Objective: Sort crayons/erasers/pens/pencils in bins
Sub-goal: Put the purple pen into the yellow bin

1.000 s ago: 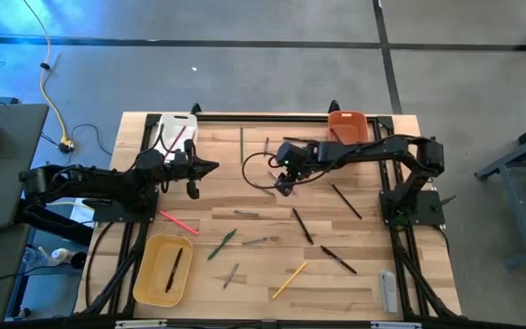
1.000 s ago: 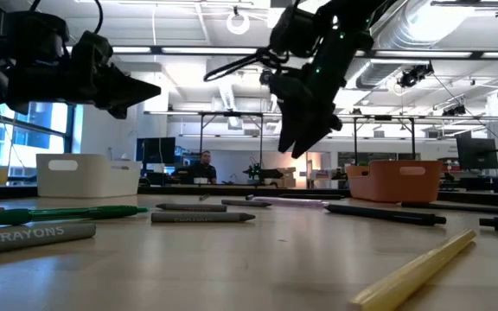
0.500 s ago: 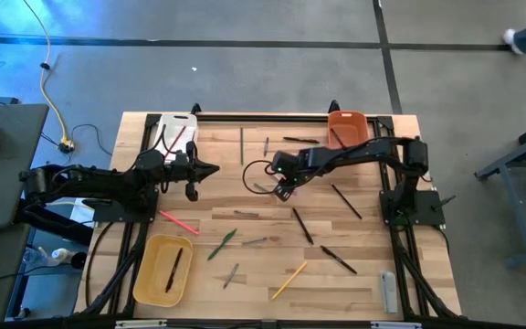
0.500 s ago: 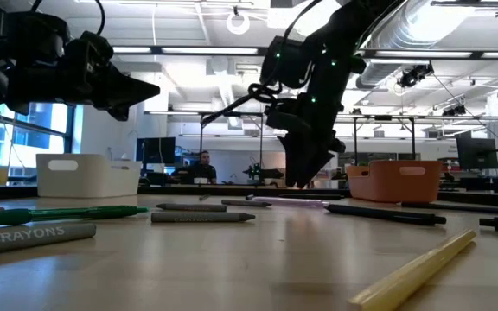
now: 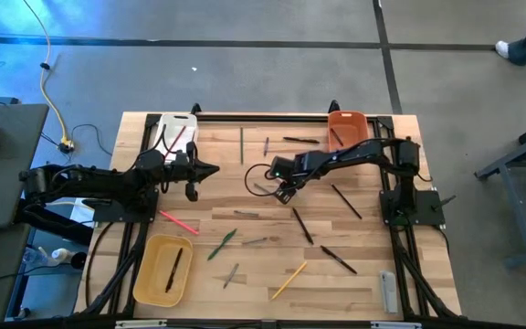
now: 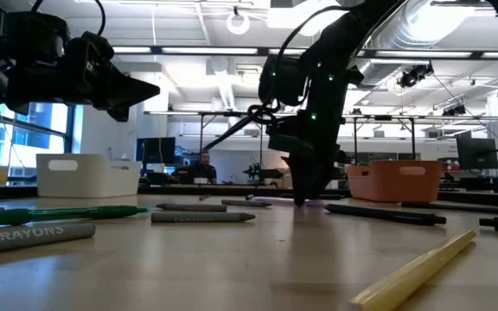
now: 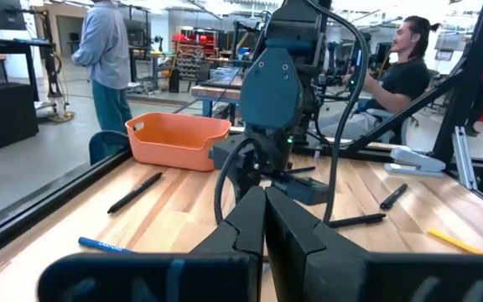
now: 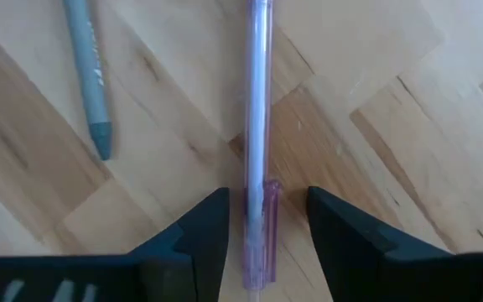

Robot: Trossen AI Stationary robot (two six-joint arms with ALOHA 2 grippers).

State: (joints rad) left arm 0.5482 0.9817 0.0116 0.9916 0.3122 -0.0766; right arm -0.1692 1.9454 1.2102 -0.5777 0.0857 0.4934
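My right gripper (image 5: 282,193) is down at the table (image 6: 300,195) near its middle, open, fingers pointing down. In the right wrist view a clear pen with a purple cap (image 8: 257,126) lies lengthwise between the two fingers, apart from both. A grey crayon (image 8: 89,75) lies beside it. My left gripper (image 5: 210,168) hovers shut above the table's left side (image 7: 264,220), near the white bin (image 5: 173,131). The orange bin (image 5: 347,126) sits at the far edge and the yellow bin (image 5: 163,268) near the left corner, holding a dark stick.
Sticks lie scattered over the wood: black pens (image 5: 346,201) (image 5: 301,225) (image 5: 338,260), a yellow pencil (image 5: 289,280), a green stick (image 5: 223,244), a red one (image 5: 179,222). A grey flat bar (image 5: 388,292) lies at the near right corner. People (image 7: 107,59) are in the room beyond.
My right gripper has come down from above the table until its fingertips are at the tabletop, drifting slightly toward the near edge. The pen now lies between its fingers.
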